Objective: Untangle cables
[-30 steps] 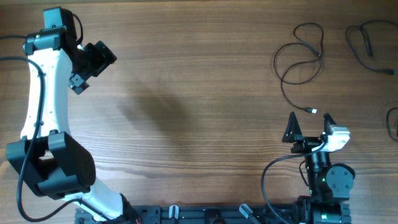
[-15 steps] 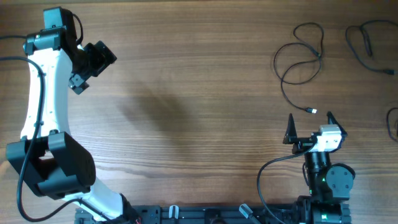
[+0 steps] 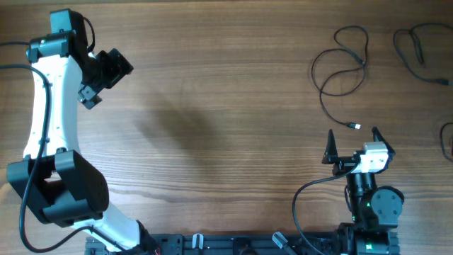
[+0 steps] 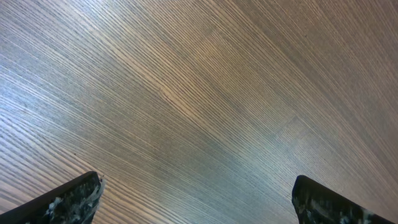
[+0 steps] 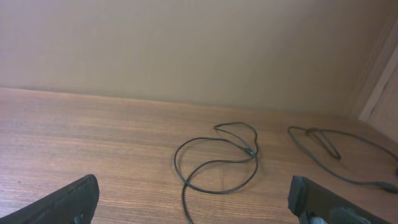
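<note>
Right gripper [image 3: 352,134] shifted slightly; jaws spread, empty, apparently staged facing the cables [image 3: 313,71] | left gripper [image 3: 105,76] released, parked clear

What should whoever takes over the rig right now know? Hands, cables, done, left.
Left hand: open, empty, over bare table at the far left, away from the cables.
Right hand: open, empty, close to its base, just short of the near cable's plug end.
Cables: near cable lies in loose loops at right; second cable lies apart at the top right; third strand is at the right edge, mostly out of frame.
Done: the strands look separate, none crossing another.
Left: near cable crosses itself, so it probably needs laying out. The third strand can't be judged.
</note>
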You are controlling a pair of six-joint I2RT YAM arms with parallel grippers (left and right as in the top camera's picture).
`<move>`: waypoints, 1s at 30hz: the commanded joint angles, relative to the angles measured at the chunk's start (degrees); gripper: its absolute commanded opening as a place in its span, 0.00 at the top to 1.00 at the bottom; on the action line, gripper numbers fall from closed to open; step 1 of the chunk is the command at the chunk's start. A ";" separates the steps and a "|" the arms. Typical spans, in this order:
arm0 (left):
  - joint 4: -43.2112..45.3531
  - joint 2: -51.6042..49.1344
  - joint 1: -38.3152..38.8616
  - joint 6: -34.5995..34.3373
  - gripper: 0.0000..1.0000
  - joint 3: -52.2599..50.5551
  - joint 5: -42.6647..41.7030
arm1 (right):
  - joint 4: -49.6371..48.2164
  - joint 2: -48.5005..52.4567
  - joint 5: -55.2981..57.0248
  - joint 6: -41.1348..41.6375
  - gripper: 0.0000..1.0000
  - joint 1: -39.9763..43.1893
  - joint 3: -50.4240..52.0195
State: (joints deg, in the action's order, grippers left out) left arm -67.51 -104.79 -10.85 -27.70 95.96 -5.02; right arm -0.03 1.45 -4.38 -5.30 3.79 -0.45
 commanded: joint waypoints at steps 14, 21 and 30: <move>-0.98 -0.22 -0.17 0.28 0.00 0.09 -0.76 | -0.07 0.22 0.98 -0.70 0.00 -4.37 0.15; -1.70 1.79 -0.07 18.60 0.00 0.11 -18.78 | -0.07 0.22 0.98 -0.70 0.00 -4.37 0.15; -2.93 21.35 2.51 26.08 0.00 -0.76 -20.57 | -0.07 0.22 0.98 -0.72 0.00 -4.37 0.15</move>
State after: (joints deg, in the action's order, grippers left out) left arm -70.00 -95.53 -10.00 -7.66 95.72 -22.55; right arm -0.03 1.45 -4.21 -5.32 -0.32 -0.45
